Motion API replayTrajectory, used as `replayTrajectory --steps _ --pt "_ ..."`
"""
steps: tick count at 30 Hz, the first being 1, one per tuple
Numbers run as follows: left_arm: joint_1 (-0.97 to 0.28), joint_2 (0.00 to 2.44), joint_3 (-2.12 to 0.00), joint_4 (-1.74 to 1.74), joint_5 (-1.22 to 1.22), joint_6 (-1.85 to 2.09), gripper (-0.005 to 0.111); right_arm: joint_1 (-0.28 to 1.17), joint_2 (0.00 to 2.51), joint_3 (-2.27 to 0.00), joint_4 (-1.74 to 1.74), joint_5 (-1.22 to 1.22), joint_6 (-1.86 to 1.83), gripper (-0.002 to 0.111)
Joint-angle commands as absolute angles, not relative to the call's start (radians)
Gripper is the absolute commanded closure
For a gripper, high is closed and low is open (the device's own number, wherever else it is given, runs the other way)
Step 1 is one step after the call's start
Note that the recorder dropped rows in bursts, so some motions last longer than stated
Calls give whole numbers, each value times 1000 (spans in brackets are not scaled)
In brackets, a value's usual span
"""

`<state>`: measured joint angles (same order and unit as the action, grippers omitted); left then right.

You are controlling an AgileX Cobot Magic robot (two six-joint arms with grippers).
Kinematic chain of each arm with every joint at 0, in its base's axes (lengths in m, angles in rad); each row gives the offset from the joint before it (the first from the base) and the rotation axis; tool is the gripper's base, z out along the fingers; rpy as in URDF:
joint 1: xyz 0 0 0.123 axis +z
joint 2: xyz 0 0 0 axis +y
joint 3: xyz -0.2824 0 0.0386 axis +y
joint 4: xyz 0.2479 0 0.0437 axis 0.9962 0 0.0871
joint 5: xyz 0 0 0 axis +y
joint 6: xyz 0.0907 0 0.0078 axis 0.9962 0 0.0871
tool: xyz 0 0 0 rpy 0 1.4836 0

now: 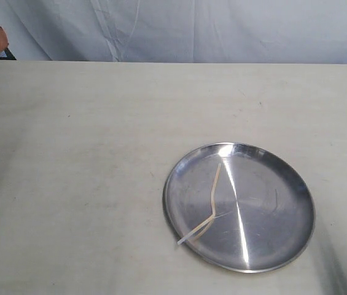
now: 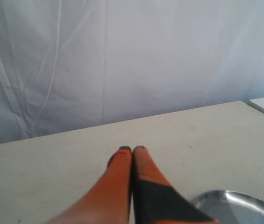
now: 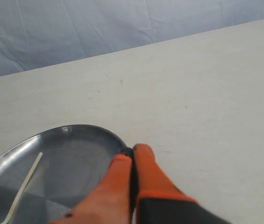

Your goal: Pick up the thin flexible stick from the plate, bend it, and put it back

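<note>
Pale cream stick [image 1: 215, 190], silver plate [image 1: 271, 203], orange-and-black fingers [image 2: 117, 177], off-white table [image 1: 87, 153]

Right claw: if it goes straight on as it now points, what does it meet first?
Probably bare table past the plate's rim; the right claw has nothing else ahead before the cloth backdrop. Depth unclear.

The left gripper [image 2: 132, 149] has two long orange fingers [image 2: 117, 182] that taper to rounded, dark-capped tips, and one finger carries a black angular patch toward its base. The right gripper [image 3: 132, 153] is of the same build: smooth orange fingers [image 3: 110, 186] narrowing to blunt tips. One has a black section at its base and the other a small dark dot low down.
</note>
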<state>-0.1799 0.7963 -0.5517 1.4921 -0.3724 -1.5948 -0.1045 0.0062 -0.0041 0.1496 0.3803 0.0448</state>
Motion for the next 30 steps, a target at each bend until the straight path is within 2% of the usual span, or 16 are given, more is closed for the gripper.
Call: replayTrajectory --steps 1,2,5,9,22,30 --pt "-210 791 -486 930 -340 -1026 107 -110 0 0 142 367 45 108" --pt "-227 791 -446 747 -372 -844 107 -110 0 0 142 367 45 108" --pt "-267 785 -346 567 -481 -559 107 -110 0 0 142 367 45 108" --pt "-277 731 -228 427 -484 -510 107 -110 0 0 141 365 45 108" --pt "-265 300 -181 21 83 -19 107 -110 0 0 141 365 45 108" --pt "-149 137 -115 -7 225 15 107 -110 0 0 141 370 45 108"
